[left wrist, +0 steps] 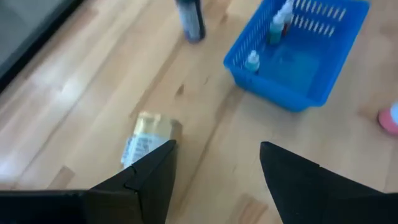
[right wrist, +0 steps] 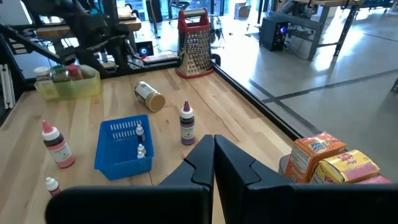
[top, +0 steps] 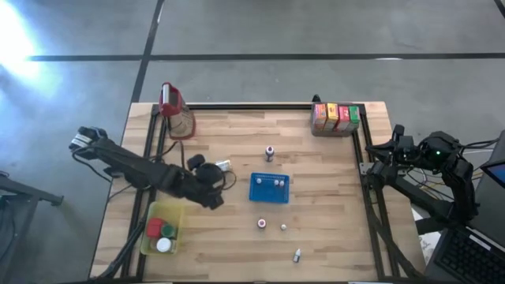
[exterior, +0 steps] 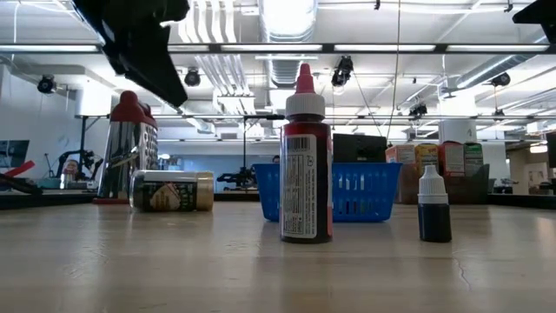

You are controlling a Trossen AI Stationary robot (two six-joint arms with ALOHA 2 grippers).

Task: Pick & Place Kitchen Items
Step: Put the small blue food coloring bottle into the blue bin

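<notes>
The small jar (left wrist: 146, 138) with a gold lid lies on its side on the wooden table (top: 331, 237), between the grater (top: 175, 110) at the far left edge and the blue basket (top: 269, 188) in the middle. In the right wrist view its long axis runs slantwise, lid end turned towards the basket. The left gripper (left wrist: 214, 168) hangs just above and beside it with its fingers spread apart, holding nothing and touching nothing; the jar shows partly behind one dark finger (left wrist: 149, 177), so its near end is cut off. In the high view the jar shows mostly uncovered, a pale shape just beside the arm's dark bulk. The right gripper (right wrist: 213, 163) waits off the table's right edge, fingers pressed together and empty.

Three tiny dropper bottles (left wrist: 252, 61) stand in the basket. A dark bottle (top: 270, 152) stands beyond the basket, a red-filled bottle (exterior: 305, 165) and smaller ones stand nearer the front edge. Coloured cartons (top: 335, 117) sit in the far right corner; their print is too small to read. A yellow bin (top: 163, 228) of lidded jars sits near the left front.
</notes>
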